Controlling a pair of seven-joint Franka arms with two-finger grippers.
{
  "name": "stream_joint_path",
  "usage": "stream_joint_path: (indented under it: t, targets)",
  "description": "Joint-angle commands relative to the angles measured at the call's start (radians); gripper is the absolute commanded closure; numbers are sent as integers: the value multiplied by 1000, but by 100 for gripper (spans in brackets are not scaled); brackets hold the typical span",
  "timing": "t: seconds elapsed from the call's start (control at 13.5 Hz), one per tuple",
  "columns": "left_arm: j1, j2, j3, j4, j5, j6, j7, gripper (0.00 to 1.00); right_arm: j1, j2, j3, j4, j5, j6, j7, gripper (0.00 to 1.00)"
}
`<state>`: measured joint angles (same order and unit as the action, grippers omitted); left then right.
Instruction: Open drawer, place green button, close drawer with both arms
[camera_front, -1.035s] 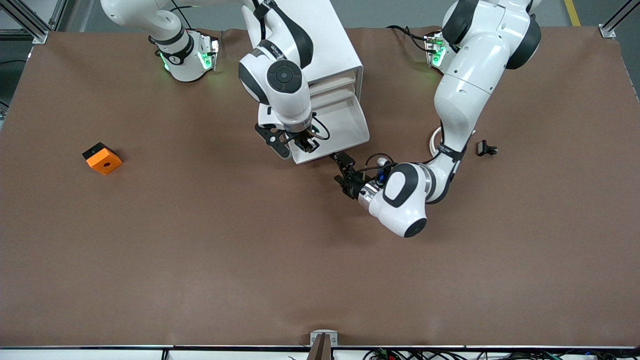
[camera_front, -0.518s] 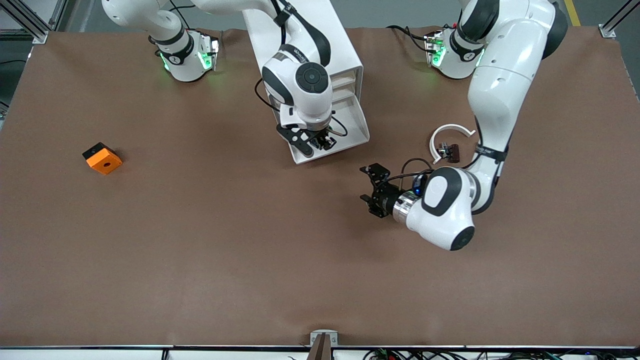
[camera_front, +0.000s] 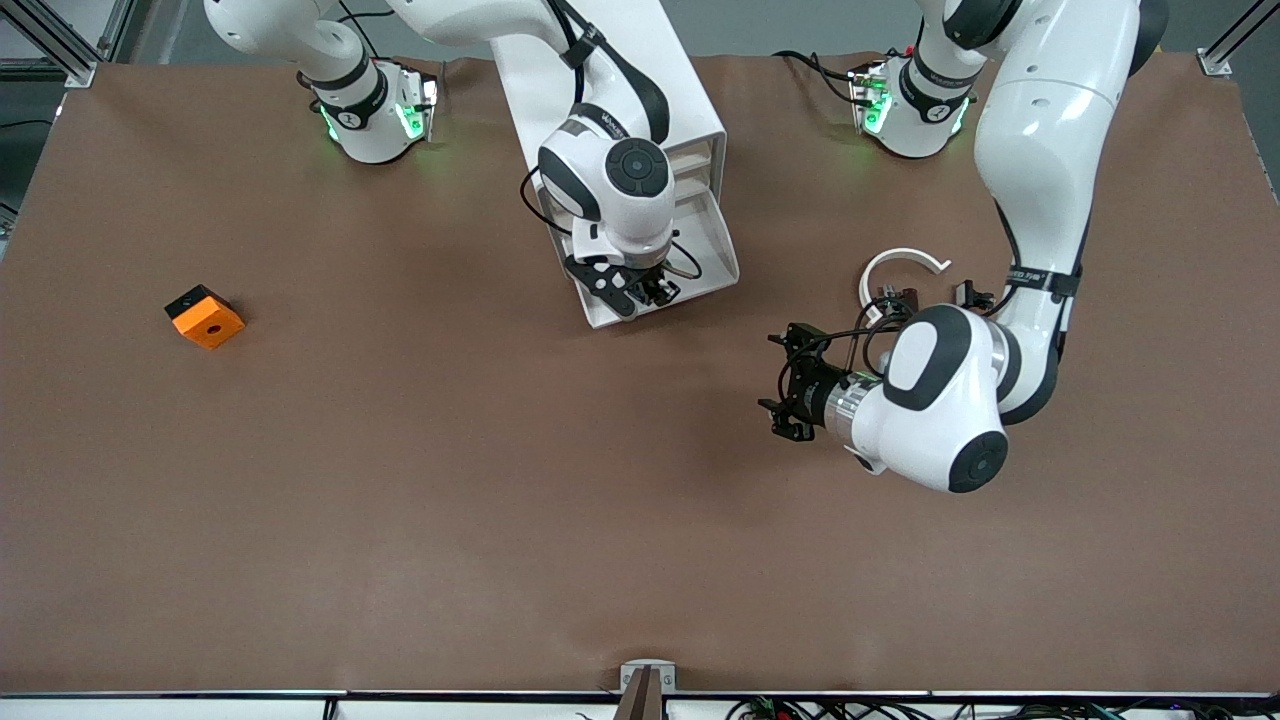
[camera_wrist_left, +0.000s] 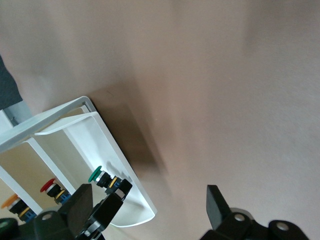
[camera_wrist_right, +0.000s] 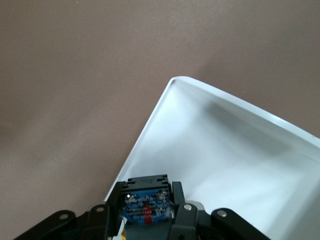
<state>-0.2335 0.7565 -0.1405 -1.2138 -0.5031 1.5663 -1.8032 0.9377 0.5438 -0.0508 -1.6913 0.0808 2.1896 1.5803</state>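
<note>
The button (camera_wrist_left: 104, 179), green cap showing, is clamped in the right gripper (camera_front: 655, 292), which has moved in over the pulled-out drawer (camera_front: 712, 262) of the white cabinet (camera_front: 640, 75), so the drop looks close. The left gripper (camera_front: 790, 385), fingers spread and empty, has backed away from the drawer front over bare table, probably waiting to push it shut.

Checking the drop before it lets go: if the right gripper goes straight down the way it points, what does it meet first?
Probably the floor of the open drawer: the right gripper, shut on the button, points down into it, near the front edge. Depth is unclear.
</note>
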Motion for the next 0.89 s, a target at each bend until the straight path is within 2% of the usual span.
stream_joint_path:
  t: [0.0, 0.3, 0.44, 0.59, 0.81]
  targets:
    - [-10, -34, 1, -13, 29, 21, 62, 0, 18, 31, -11, 39, -24, -1, 23, 100]
    - [-13, -62, -7, -16, 93, 29, 365, 0, 19, 51, -11, 61, -27, -1, 24, 100]
    - [-24, -71, -14, -16, 147, 29, 445, 0, 19, 51, -11, 62, -27, -1, 24, 65]
    - [-39, -92, -19, -20, 176, 29, 461, 0, 21, 51, -11, 62, -27, -1, 24, 56]
    - [-46, -97, -28, -18, 179, 31, 488, 0, 35, 48, -11, 62, -27, -5, 27, 54]
